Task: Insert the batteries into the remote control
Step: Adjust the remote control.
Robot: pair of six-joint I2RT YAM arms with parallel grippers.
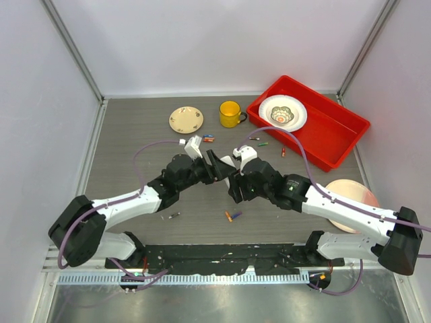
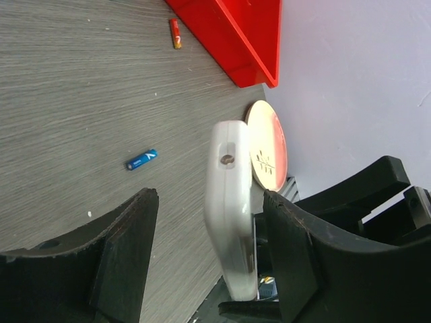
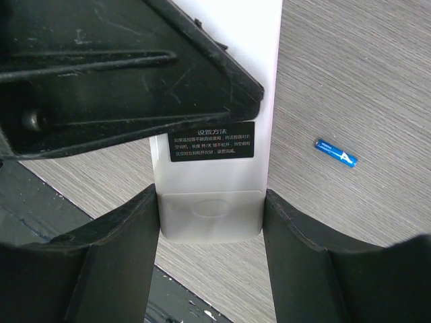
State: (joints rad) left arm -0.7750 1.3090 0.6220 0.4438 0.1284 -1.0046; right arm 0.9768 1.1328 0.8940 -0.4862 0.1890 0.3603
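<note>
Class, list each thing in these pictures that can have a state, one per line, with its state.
Slim white plastic remote control, held off the table, back cover seemingly on.
Right gripper, shut on the remote control.
Left gripper, open around the remote control, one finger clear.
Small blue cylindrical battery, loose, lying on the table.
Yellow mug, upright.
White bowl, upright in the red plastic tray.

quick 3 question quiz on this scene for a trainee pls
1. True or false: the right gripper is closed on the remote control.
2. What lies in the red tray? A a spoon; B a white bowl; C a sponge.
3. Fill in: the left gripper stands ___ around the remote control, one finger clear of it.
Key: 1 true; 2 B; 3 open.
</note>
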